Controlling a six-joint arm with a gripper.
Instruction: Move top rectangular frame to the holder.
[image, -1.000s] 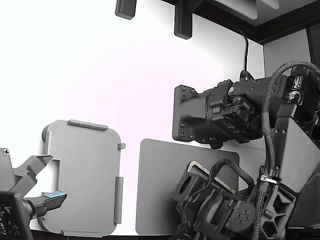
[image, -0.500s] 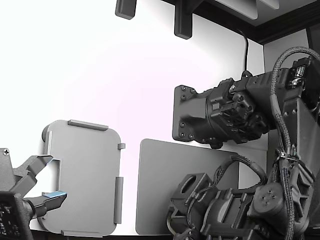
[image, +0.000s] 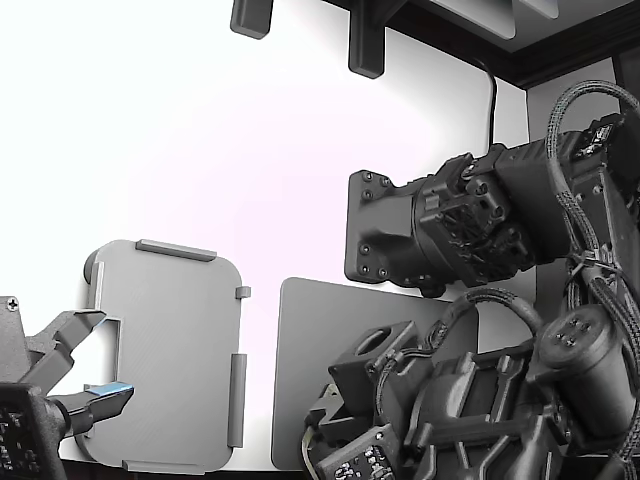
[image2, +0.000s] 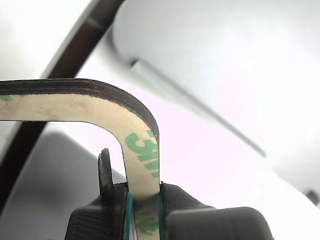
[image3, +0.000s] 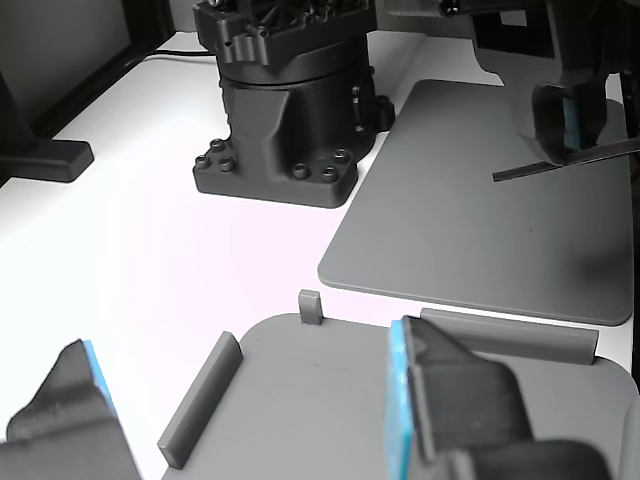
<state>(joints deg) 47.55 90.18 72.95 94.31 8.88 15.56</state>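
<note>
The top rectangular frame (image2: 75, 107) has a beige border with green print and a dark edge. My gripper (image2: 142, 202) is shut on one side of it. In the other view the frame (image3: 565, 163) shows edge-on as a thin dark strip, hanging tilted from my gripper (image3: 562, 120) above the dark mat. The holder (image: 170, 350) is a light grey tray with raised tabs and lies at the exterior view's lower left, apart from my gripper. It is also in the other view as the holder (image3: 300, 400) and in the wrist view as the holder (image2: 240, 50). My arm hides the frame in the exterior view.
A large dark grey mat (image: 320, 340) lies to the right of the holder in the exterior view. Behind it stands a black arm base (image: 400, 235). A second gripper with blue pads (image: 75, 395) sits open over the holder's near side, and its fingers (image3: 440, 400) fill the other view's foreground.
My arm has swung down and toward the exterior view's left over the mat, carrying the frame. The frame, visible a second ago, is now behind the arm. The second gripper has not moved.
</note>
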